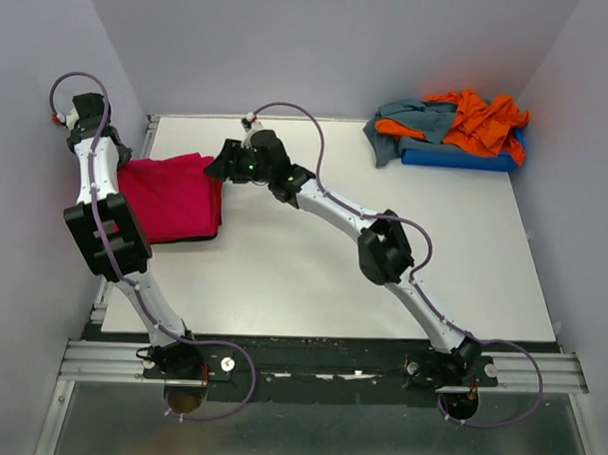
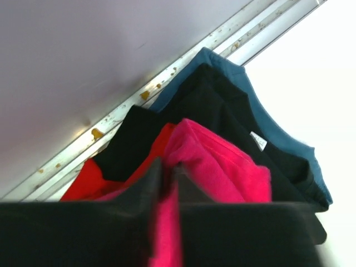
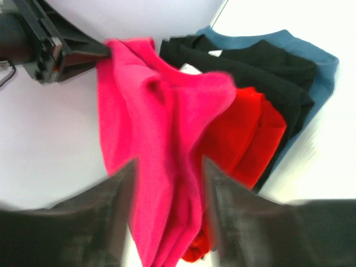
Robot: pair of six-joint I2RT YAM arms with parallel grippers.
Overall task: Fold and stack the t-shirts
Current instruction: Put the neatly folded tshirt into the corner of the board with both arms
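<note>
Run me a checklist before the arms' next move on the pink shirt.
1. Left gripper clamped on the pink t-shirt: ok.
2. Right gripper clear of the cloth: not ok. The jaws are apart, but pink cloth hangs between them.
3. Pink t-shirt over the folded stack of red, black and teal: ok.
4. Pink t-shirt lying flat: not ok, it is bunched and lifted.
5. Orange and grey shirts waiting on the blue tray: ok, unfolded.

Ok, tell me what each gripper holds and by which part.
Left gripper pinches the magenta t-shirt at a bunched edge. Right gripper straddles the same shirt's hanging fold with jaws parted; whether it grips cannot be told.
</note>
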